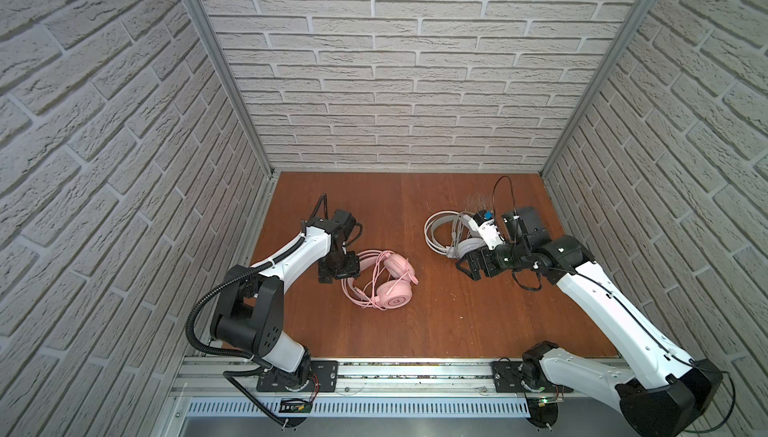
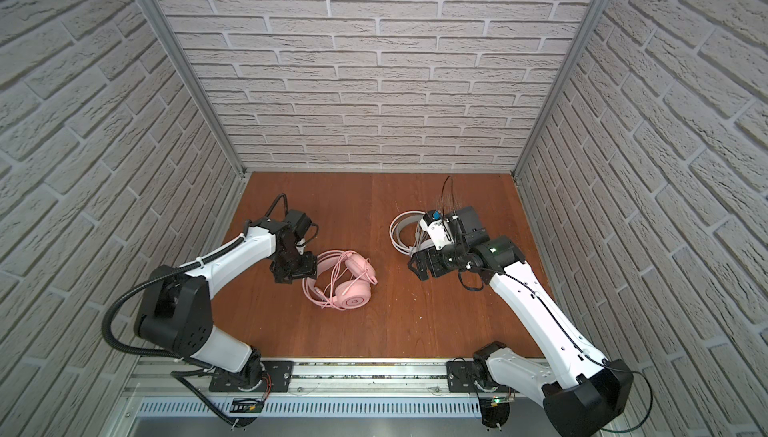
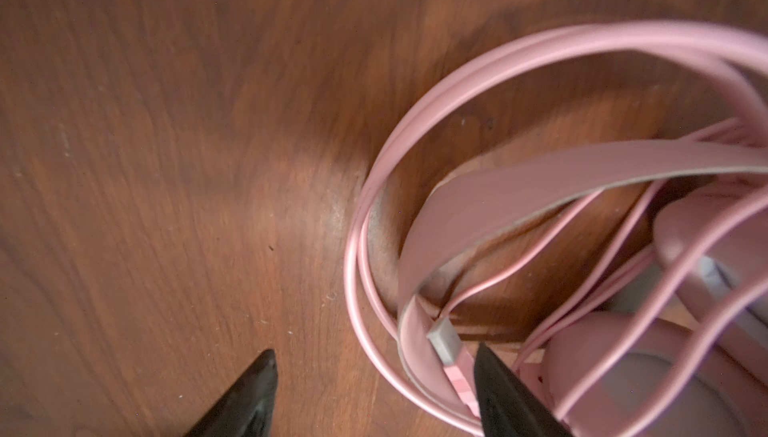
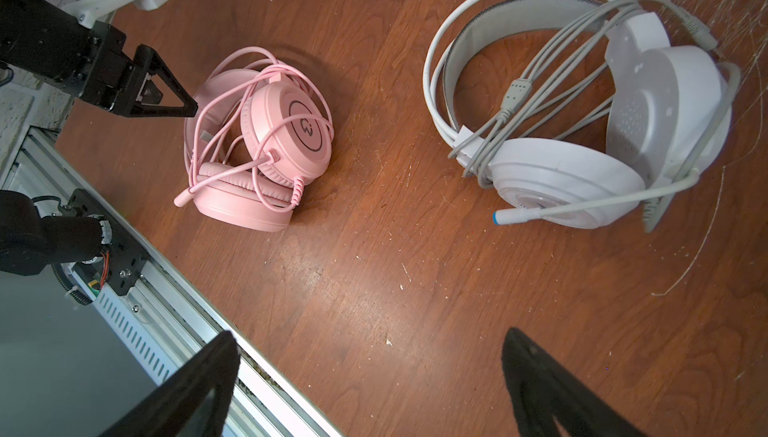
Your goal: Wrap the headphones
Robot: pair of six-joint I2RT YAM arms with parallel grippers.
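The table (image 1: 415,322) is being used as the work surface, its brown wooden top being enclosed by brick-patterned walls (image 1: 374,81) on three sides and by a metal rail (image 1: 415,372) along the near edge, where both arms are mounted.

The white headphones (image 4: 582,123) are lying toward the far right part of the table, with the grey cord (image 4: 540,94) already being carried in several loops across the headband and cups; this set is judged to be wrapped. The right end effector (image 4: 370,381) is being held above the table just beside that headset, with its jaws standing wide apart and nothing being gripped, which suggests it is being kept clear.

The pink headphones (image 1: 388,285) are lying near the middle of the table, somewhat toward the left edge, with the cups folded together and the pink cord (image 4: 266,77) being draped loosely around them. The left end effector (image 3: 374,393) is being lowered at the headband side of this set. Its jaws are apart, with the headband and cord loops lying between the fingertips (image 3: 494,376), probably so that the loose end can be caught. The small grey plug (image 3: 444,337) is lying just beside one fingertip; whether it is being touched cannot be told.
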